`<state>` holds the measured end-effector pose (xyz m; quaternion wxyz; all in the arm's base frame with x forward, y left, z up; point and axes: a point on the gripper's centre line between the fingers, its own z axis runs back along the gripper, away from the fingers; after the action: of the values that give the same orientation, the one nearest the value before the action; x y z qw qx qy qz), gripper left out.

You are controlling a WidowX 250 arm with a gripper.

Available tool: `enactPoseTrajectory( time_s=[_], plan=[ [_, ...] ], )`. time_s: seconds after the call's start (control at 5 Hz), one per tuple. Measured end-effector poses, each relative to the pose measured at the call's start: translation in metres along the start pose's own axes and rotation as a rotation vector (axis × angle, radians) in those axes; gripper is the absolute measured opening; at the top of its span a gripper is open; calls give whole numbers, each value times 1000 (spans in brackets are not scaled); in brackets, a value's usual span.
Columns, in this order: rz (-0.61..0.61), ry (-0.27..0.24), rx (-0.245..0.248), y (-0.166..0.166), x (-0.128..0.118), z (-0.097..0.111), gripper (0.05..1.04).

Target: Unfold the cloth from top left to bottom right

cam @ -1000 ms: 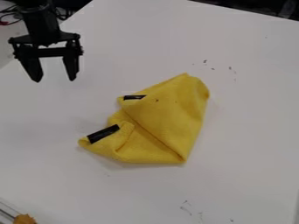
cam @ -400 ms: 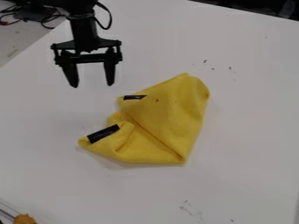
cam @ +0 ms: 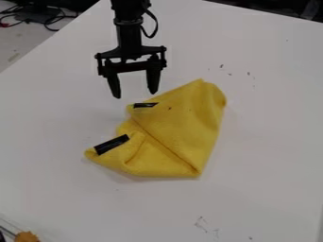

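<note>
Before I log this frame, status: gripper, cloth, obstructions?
Gripper open, empty, near cloth's upper-left edge. Yellow cloth still folded on table. Nothing seen between them.

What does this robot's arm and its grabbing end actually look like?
The arm is black and slim, with a thin black cable looping out beside it. It ends in a black two-finger gripper: a wide crossbar with small knobs at its ends, and two dark fingers that narrow towards their tips.

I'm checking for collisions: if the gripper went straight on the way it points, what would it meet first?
Probably the cloth, near its upper black strip, which lies just below the gripper in the picture. Its height is unclear, so it might meet the table instead.
</note>
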<state>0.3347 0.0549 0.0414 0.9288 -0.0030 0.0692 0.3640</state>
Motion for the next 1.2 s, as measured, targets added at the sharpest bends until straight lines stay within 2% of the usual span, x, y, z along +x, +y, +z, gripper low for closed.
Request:
enactPoseTrajectory(
  time_s=[0.2, 0.4, 0.6, 0.8, 1.2],
  plan=[
    [115, 24, 1, -2, 1, -9, 999],
    [149, 30, 21, -3, 4, -17, 999],
    [141, 16, 1, -5, 5, -21, 999],
    [129, 36, 14, -4, 4, -30, 941],
    [114, 17, -25, -10, 4, -35, 356]
  ],
)
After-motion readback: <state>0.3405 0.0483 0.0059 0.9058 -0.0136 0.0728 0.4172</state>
